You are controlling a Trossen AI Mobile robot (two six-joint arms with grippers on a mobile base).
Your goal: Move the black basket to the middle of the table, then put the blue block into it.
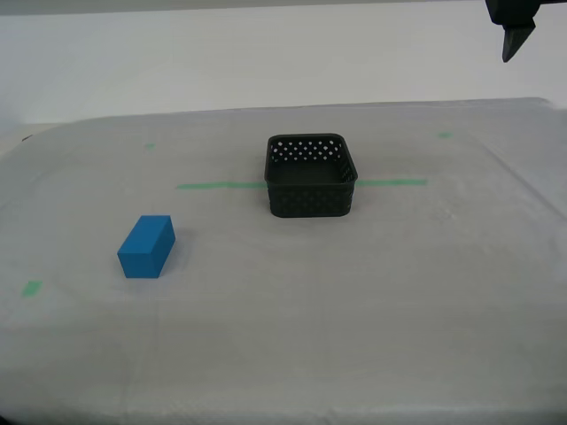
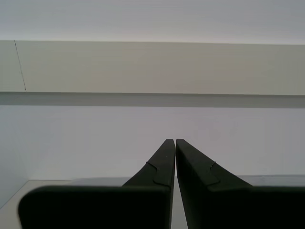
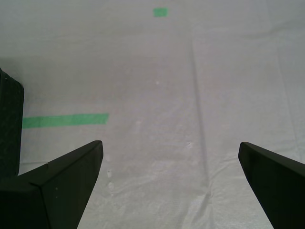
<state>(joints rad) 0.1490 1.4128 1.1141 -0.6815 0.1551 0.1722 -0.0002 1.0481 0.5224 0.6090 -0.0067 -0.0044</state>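
The black basket sits at the middle of the exterior view, straddling the green tape line on the desk, so the first half of the job looks done. That would explain why both arms are clear of it.

My first hand is spread wide and empty, looking down at bare cloth, with the basket's dark wall just at the edge of its view and a small green tape bit farther off. My second hand is pressed together on nothing and points at the far wall. A dark fingertip hangs in the upper right of the exterior view; I cannot tell whose it is.

The blue block lies at lower left, well apart from the basket, a smooth, bright solid brick, untouched. Judging by width, it should drop in easily.
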